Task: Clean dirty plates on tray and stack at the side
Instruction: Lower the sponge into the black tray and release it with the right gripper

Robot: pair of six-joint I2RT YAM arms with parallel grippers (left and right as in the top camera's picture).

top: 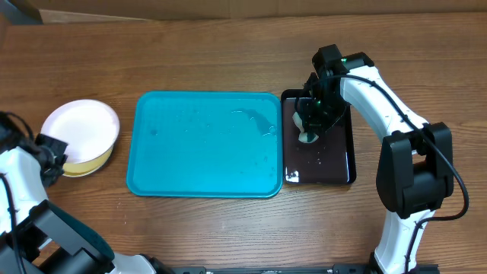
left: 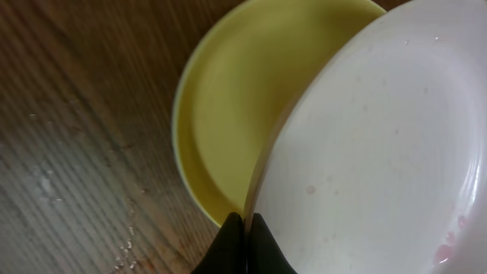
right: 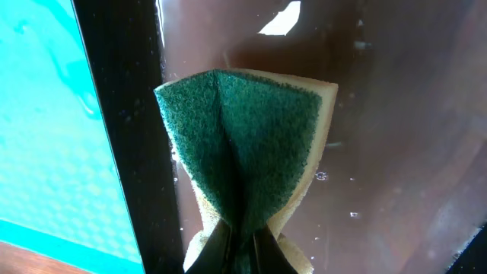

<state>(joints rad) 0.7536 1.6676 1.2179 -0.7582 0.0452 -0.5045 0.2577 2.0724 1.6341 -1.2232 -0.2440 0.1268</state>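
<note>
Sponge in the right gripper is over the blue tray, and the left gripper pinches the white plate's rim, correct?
No: the right wrist view shows the sponge in the right gripper over the black tray, beside the blue tray. The left gripper does pinch the white plate's rim.

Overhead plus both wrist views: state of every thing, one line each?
turquoise tray, wet, no plates on it.
white plate, held above the yellow-green plate, rim pinched by left tool, faint pink smear.
yellow-green plate, under the white plate.
sponge, folded, pinched by right tool over black tray.
black tray, wet.
left tool, shut on white plate.
right tool, shut on sponge.
</note>
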